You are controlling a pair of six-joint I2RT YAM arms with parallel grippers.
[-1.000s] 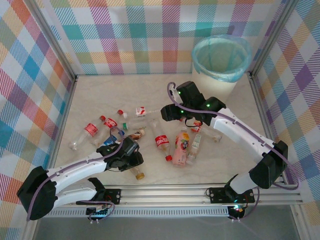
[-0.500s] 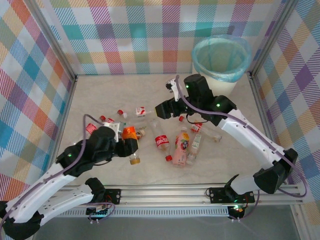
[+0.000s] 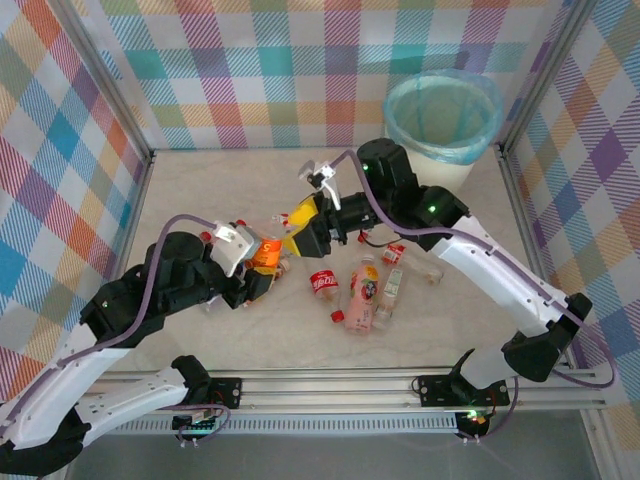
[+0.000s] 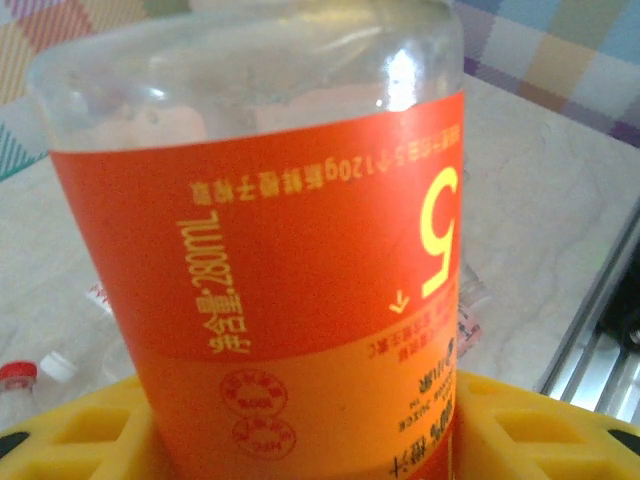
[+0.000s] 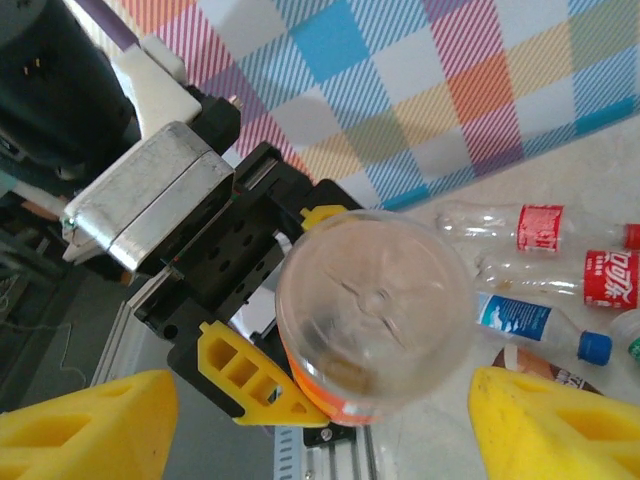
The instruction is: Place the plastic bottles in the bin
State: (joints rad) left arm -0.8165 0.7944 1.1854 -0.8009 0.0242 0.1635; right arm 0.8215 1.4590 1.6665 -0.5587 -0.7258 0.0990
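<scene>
Now, my left end effector point(image 3: 262, 262) pinching orange-label bottle point(image 3: 264, 251), up off tabletop point(image 3: 200, 190). My right end effector point(image 3: 300, 228) spread wide, facing its bottom. Bin point(image 3: 440, 152) far right, so probably handover.

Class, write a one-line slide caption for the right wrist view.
Left gripper holds an orange-labelled bottle, base toward the camera, between the open fingers of the right gripper.

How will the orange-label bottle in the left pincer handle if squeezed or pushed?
Orange-label bottle looks empty through its clear base, so probably light. Thin clear wall, likely to dent under squeeze. Smooth round body: may slip or twist in the left pincer.
</scene>
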